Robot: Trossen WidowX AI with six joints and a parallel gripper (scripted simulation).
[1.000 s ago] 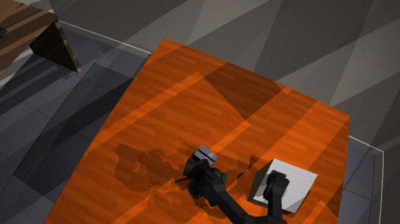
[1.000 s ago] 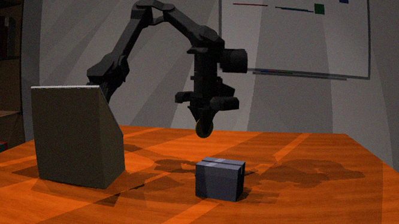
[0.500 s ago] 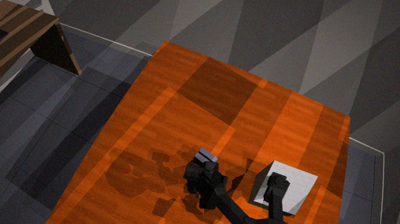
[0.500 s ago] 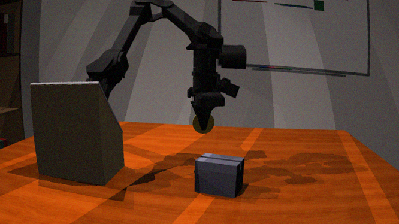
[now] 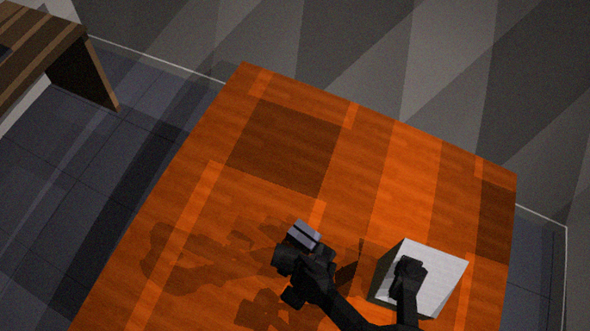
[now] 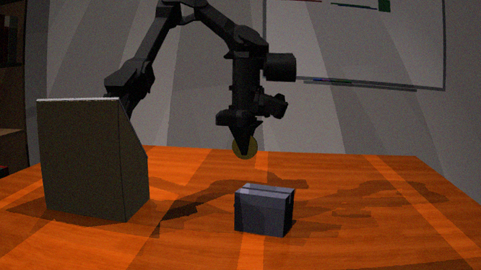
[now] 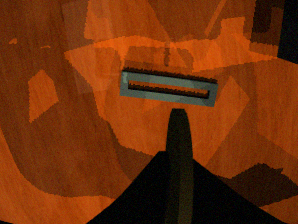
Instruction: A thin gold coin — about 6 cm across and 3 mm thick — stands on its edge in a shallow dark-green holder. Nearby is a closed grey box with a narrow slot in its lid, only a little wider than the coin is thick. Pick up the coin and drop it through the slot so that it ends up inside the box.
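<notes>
My gripper (image 6: pixel 244 152) is shut on the gold coin (image 6: pixel 253 147) (image 7: pixel 179 142) and holds it upright in the air, above and behind the grey box in the exterior view. The coin faces that camera and looks edge-on in the wrist view. The closed grey box (image 5: pixel 303 235) (image 6: pixel 259 214) stands on the table, its narrow dark slot running lengthwise along the lid. The shallow green holder (image 7: pixel 124 90) shows in the wrist view as an empty rectangular frame, below the gripper. In the top view the fingertips, the coin and the holder are hidden.
A tall pale block (image 5: pixel 436 280) (image 6: pixel 81 161) with a sloping side stands on the orange table (image 5: pixel 409 170) (image 6: pixel 196 256), left of the box in the exterior view. The arm reaches over from behind. Shadows fall across the table.
</notes>
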